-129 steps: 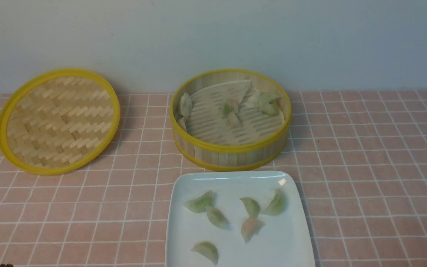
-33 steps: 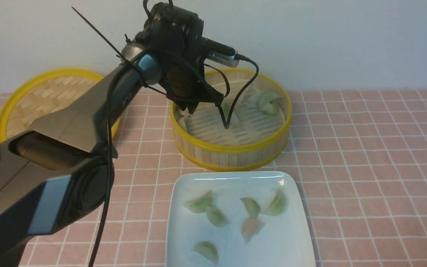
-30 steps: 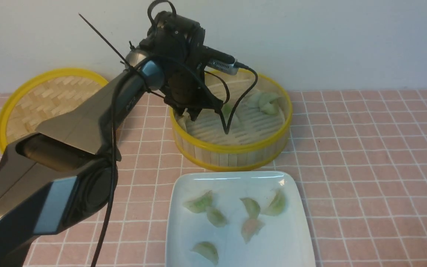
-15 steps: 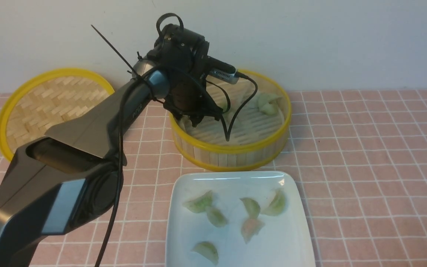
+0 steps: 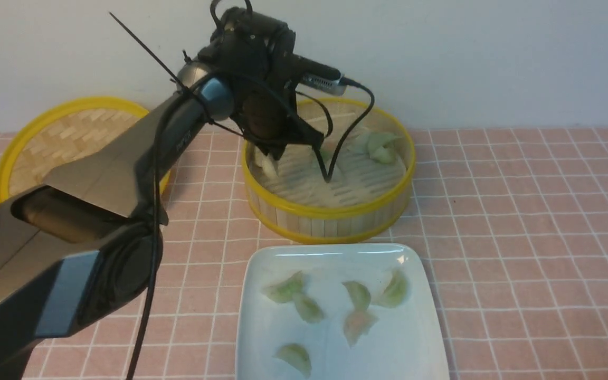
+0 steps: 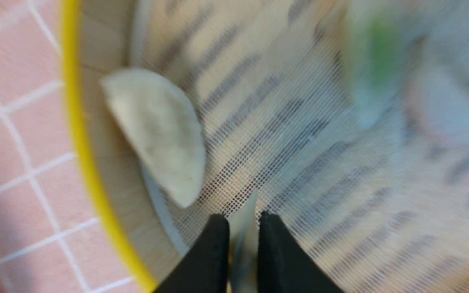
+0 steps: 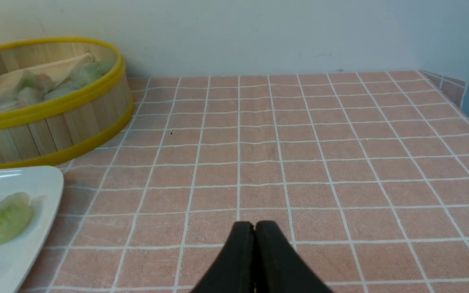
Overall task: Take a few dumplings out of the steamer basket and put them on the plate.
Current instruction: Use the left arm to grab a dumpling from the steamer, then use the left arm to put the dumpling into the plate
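Note:
My left gripper (image 5: 274, 154) is over the left side of the steamer basket (image 5: 330, 214), shut on a pale dumpling (image 5: 268, 165) held just above the floor. In the left wrist view the dumpling (image 6: 243, 228) sits edge-on between the black fingers (image 6: 214, 252). Another whitish dumpling (image 6: 157, 134) lies against the basket wall (image 6: 77, 154). More dumplings (image 5: 380, 145) lie at the basket's back right. Several dumplings (image 5: 359, 295) lie on the white plate (image 5: 409, 348) in front. My right gripper (image 7: 255, 226) is shut and empty, low over the tablecloth to the right of the plate (image 7: 35, 183).
The flat woven lid (image 5: 61, 142) leans at the back left, partly behind my left arm. A pink checked cloth (image 5: 520, 237) covers the table. A black cable (image 5: 335, 158) hangs from the wrist into the basket. The wall stands just behind the basket.
The left gripper dipped lower into the basket's left side, then rose a little; it now holds a pale dumpling lifted off the floor. The plate's dumplings have not moved.

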{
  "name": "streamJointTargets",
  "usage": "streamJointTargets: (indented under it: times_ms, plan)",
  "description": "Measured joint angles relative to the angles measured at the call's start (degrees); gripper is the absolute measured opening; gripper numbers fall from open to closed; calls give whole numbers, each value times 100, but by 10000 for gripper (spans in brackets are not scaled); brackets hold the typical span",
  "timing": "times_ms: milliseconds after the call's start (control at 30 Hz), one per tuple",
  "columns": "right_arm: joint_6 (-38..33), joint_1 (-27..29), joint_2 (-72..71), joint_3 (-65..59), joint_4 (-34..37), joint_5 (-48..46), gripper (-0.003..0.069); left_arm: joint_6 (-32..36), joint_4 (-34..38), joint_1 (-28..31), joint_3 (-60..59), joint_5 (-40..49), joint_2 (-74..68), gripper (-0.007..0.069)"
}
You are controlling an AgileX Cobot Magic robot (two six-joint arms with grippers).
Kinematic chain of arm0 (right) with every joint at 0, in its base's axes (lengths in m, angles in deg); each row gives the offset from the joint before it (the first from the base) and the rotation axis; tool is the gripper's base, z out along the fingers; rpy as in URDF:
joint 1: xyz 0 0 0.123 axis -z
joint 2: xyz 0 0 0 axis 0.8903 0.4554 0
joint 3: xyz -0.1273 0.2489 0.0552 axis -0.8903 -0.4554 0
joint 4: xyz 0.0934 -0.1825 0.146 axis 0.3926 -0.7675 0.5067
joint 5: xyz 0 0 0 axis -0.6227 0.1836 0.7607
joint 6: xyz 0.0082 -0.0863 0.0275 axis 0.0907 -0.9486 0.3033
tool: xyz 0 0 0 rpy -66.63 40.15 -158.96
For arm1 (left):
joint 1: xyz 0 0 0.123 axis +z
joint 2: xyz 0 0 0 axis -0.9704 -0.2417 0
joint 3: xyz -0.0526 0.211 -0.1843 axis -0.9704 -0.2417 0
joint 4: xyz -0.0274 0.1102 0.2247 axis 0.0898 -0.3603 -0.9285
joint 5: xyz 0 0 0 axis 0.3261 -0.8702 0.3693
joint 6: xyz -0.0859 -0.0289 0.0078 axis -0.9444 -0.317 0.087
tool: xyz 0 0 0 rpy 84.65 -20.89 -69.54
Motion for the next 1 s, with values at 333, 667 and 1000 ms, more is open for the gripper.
streamJointTargets:
  times_ms: [333,667,1000]
  plan:
    - [0,0,0,0,0,0,-15,130,926,-211,-1708,11,1910,59]
    - [0,0,0,0,0,0,-15,130,1215,-1194,-5207,-744,3094,58]
    - [0,0,0,0,0,0,-15,153,1309,-1401,-5421,-1102,2660,103]
